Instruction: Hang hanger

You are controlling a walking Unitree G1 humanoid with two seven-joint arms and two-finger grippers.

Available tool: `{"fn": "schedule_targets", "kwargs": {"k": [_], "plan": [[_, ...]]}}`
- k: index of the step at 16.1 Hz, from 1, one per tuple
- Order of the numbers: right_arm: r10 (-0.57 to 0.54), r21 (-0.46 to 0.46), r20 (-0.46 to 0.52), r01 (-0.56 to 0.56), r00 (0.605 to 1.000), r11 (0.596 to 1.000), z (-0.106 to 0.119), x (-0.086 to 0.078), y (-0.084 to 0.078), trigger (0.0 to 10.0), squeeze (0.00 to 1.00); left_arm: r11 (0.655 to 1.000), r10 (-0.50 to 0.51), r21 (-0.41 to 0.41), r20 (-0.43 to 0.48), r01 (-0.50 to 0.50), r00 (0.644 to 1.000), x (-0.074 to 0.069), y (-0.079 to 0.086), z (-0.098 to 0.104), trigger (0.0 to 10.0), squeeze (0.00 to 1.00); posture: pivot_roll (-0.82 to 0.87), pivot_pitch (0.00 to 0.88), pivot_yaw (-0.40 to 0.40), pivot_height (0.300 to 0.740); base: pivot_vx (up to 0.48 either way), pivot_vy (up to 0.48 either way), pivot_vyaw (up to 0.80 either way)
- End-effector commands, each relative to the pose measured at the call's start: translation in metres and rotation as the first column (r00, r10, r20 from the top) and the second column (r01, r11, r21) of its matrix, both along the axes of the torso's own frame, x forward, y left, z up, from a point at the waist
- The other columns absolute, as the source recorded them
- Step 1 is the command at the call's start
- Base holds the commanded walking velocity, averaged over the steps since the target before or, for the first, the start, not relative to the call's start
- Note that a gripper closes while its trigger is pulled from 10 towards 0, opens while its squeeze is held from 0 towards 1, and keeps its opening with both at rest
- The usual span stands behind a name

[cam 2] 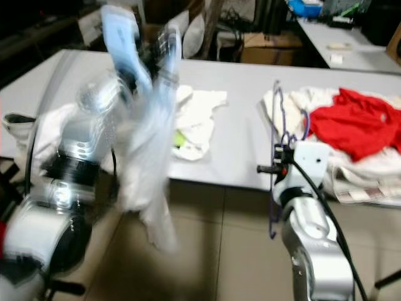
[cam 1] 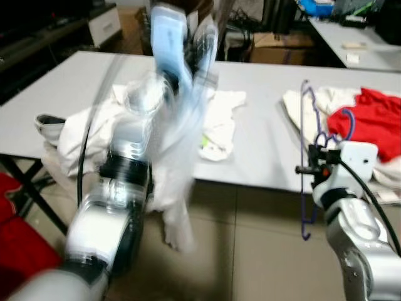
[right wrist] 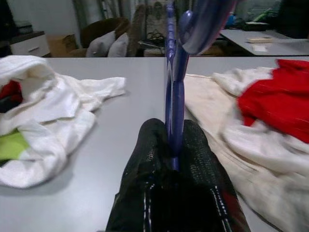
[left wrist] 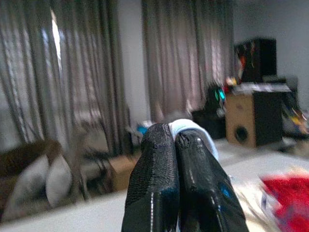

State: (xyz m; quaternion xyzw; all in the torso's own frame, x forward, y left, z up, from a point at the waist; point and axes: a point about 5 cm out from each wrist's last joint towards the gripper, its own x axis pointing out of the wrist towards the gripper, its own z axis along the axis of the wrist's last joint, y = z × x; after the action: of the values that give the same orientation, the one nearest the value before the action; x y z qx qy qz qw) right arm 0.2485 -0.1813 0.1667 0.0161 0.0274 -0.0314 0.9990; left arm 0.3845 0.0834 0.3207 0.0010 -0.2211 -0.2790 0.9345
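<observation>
Grey table (cam 1: 263,150), white clothes (cam 1: 219,125) heaped at its left, red garment (cam 1: 376,119) on cream cloth (right wrist: 212,111) at its right

A home living room: long curtains (left wrist: 87,72), a speaker (left wrist: 246,118), a clothes-strewn table (cam 1: 263,135).

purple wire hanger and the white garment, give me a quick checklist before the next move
1. Right gripper shut on the purple wire hanger: ok.
2. Hanger upright at the edge of the grey table: ok.
3. Left gripper shut on the white cloth garment: ok, a white fold shows between the fingertips.
4. Garment lifted off the table: ok, it hangs below the raised left arm.
5. Garment's neck opening found for the hanger: cannot tell, the arm is blurred.
6. Red garment and white pile apart from the hanger: ok.
</observation>
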Motion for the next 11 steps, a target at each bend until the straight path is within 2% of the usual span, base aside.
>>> {"fn": "schedule_targets", "kwargs": {"k": [1,2,3,4,5,6,7,8,9,10,11], "plan": [[0.020,0.008,-0.001,-0.020,1.000,1.000,0.000,0.001,0.005,10.0,0.00,0.999,0.027,-0.019,0.017,-0.026,0.999,0.007,0.013,0.008,10.0,0.00,0.03,0.000,0.020,0.740,0.368,0.000,0.00],[0.022,0.008,0.000,-0.022,1.000,1.000,0.000,0.002,0.006,10.0,0.00,0.999,0.032,-0.005,0.055,-0.032,0.998,0.011,0.012,0.026,10.0,0.00,0.03,0.000,0.021,0.740,0.360,0.000,0.00],[0.031,0.000,-0.003,-0.031,1.000,1.000,0.000,0.003,0.007,10.0,0.00,0.997,0.067,0.028,0.112,-0.071,0.991,0.016,0.015,0.053,10.0,0.00,0.02,0.000,0.022,0.740,0.352,0.000,0.00],[0.033,-0.002,-0.001,-0.033,0.999,0.999,0.000,0.004,0.008,10.0,0.00,0.993,0.095,0.055,0.145,-0.104,0.985,0.017,0.017,0.067,10.0,0.00,0.02,0.000,0.023,0.740,0.352,0.000,0.00],[0.037,-0.006,0.003,-0.037,0.999,0.999,0.001,0.004,0.008,10.0,0.00,0.980,0.175,0.055,0.217,-0.191,0.960,0.014,0.028,0.102,10.0,0.00,0.02,0.000,0.025,0.740,0.334,0.000,0.00],[0.040,-0.007,0.007,-0.040,0.999,0.999,0.002,0.005,0.008,10.0,0.00,0.965,0.239,0.042,0.278,-0.260,0.930,0.008,0.038,0.131,10.0,0.00,0.02,0.000,0.023,0.740,0.334,0.000,0.00],[0.040,-0.011,0.007,-0.040,0.999,0.999,0.003,0.004,0.007,10.0,0.00,0.943,0.309,-0.001,0.375,-0.334,0.874,-0.009,0.048,0.175,10.0,0.00,0.01,0.000,0.021,0.740,0.322,0.000,0.00],[0.039,-0.014,0.006,-0.039,0.999,0.999,0.002,0.004,0.006,10.0,0.00,0.932,0.346,-0.061,0.437,-0.357,0.830,-0.026,0.055,0.205,10.0,0.00,0.01,0.000,0.020,0.740,0.300,0.000,0.00],[0.040,-0.015,0.006,-0.040,0.999,0.999,0.002,0.004,0.006,10.0,0.00,0.926,0.368,-0.111,0.475,-0.360,0.799,-0.038,0.059,0.225,10.0,0.00,0.02,0.000,0.021,0.740,0.292,0.000,0.00],[0.040,-0.015,0.007,-0.040,0.999,0.999,0.002,0.004,0.006,10.0,0.00,0.926,0.372,-0.129,0.491,-0.356,0.788,-0.044,0.061,0.232,10.0,0.00,0.02,0.000,0.021,0.740,0.292,0.000,0.00],[0.045,-0.013,0.013,-0.045,0.999,0.999,0.003,0.006,0.009,10.0,0.00,0.925,0.371,-0.119,0.490,-0.361,0.789,-0.043,0.062,0.232,10.0,0.00,0.02,0.000,0.020,0.740,0.285,0.000,0.00]]}}
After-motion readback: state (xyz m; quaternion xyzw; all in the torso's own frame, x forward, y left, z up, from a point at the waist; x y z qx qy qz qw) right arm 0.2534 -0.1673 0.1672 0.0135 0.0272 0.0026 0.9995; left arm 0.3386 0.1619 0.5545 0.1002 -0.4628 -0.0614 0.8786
